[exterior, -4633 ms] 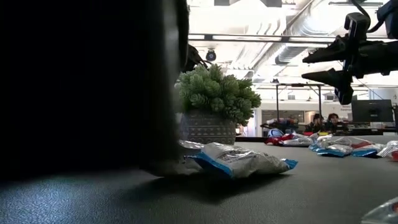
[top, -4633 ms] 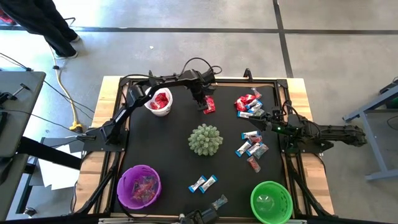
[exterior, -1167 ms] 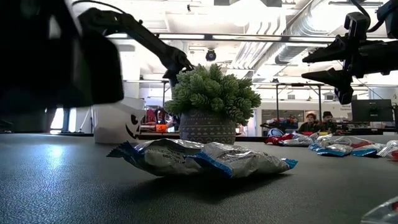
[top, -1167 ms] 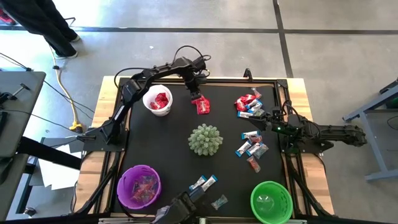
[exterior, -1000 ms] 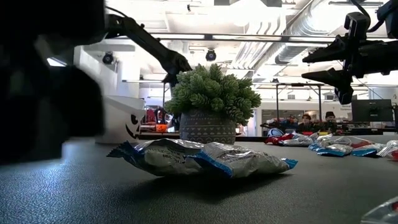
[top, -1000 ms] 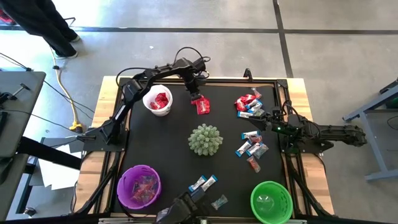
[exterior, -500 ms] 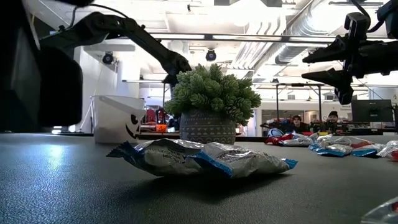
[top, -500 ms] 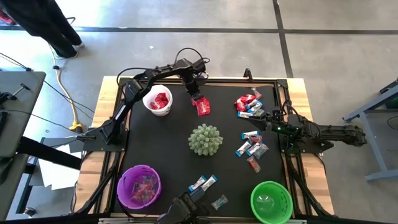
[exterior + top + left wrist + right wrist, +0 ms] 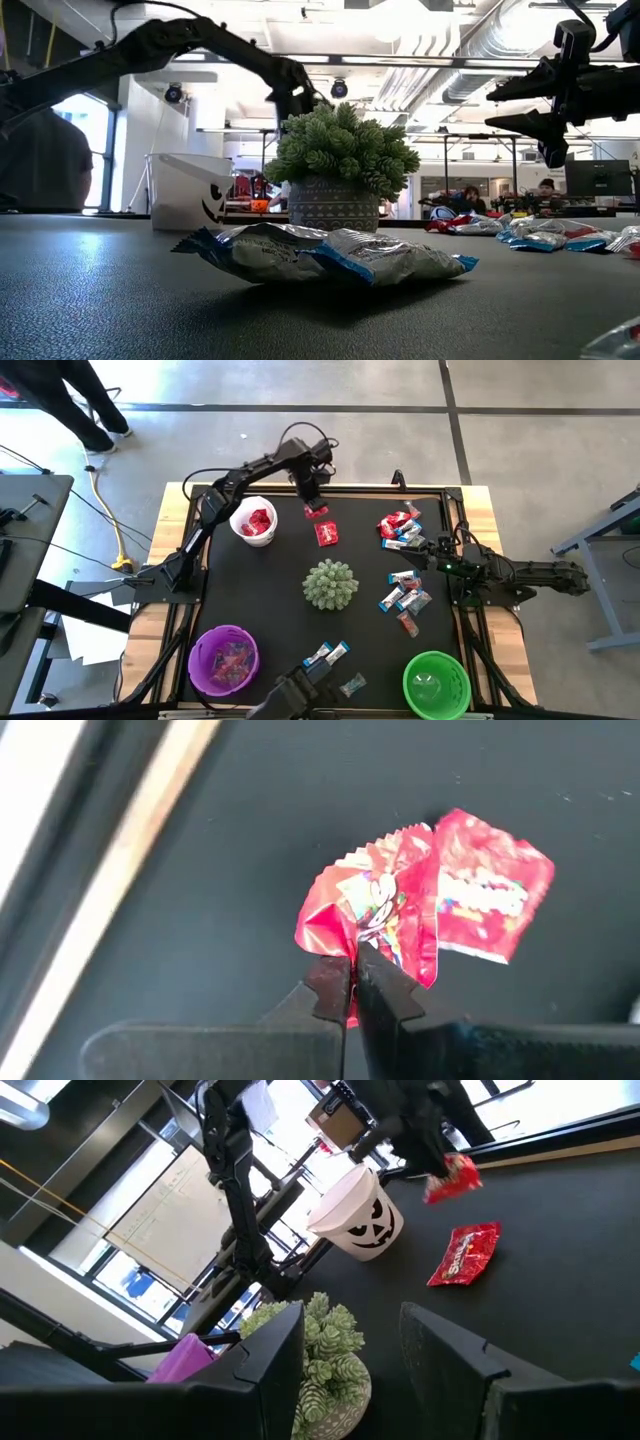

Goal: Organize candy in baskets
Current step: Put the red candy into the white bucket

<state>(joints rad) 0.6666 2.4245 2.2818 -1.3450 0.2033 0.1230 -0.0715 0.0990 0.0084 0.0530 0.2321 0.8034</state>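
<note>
our left gripper has just pinched shut on a red candy and lifted it off the mat, so it now hangs above a second red packet that stays lying flat beside the white basket. we judge the next move is a short carry over that basket, which already holds red sweets. our right gripper waits with its fingers spread and empty near the blue-and-silver candies, unchanged from a moment ago.
</note>
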